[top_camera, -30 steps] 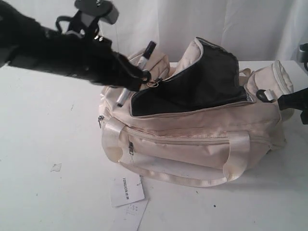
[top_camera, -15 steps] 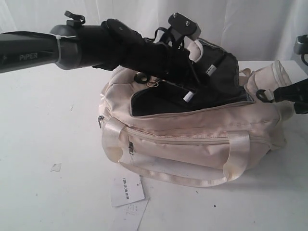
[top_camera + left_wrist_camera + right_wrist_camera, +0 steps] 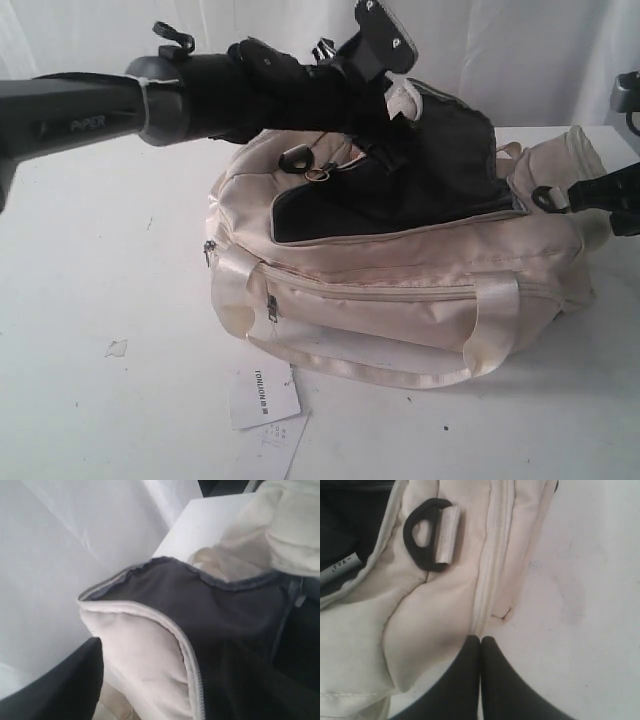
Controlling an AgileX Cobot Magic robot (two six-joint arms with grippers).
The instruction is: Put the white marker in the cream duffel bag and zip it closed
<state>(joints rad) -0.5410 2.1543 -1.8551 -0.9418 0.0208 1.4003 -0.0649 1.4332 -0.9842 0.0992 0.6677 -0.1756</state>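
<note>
Where the exterior view looks across the white table [image 3: 90,300], the bag [image 3: 400,290] sits with its top flap thrown up and black lining showing in the mouth. The left arm reaches in from the left over the bag. The left gripper [image 3: 385,135] hangs above the open mouth, dark against dark lining, its jaws part open. At the bag's right end the right gripper [image 3: 590,195] sits against the end pocket, just beside a black clip [image 3: 545,198]. Two paper tags [image 3: 262,398] lie on the table in front of the bag. In the left wrist view the raised flap fills the frame, cream outside and black inside, with a grey zipper [image 3: 194,680] running along its edge. One dark finger [image 3: 55,685] shows near the flap's cream side; the other shows dark against the black lining, with a gap between them. In the right wrist view the right gripper [image 3: 480,639] has its fingers pressed together, empty above the cream fabric at a zipper seam, with the clip nearby on the same end. Past the cream rim, the marker [image 3: 340,569] lies inside the bag on the black lining. Only a short stretch of its pale barrel with dark print is visible.
</note>
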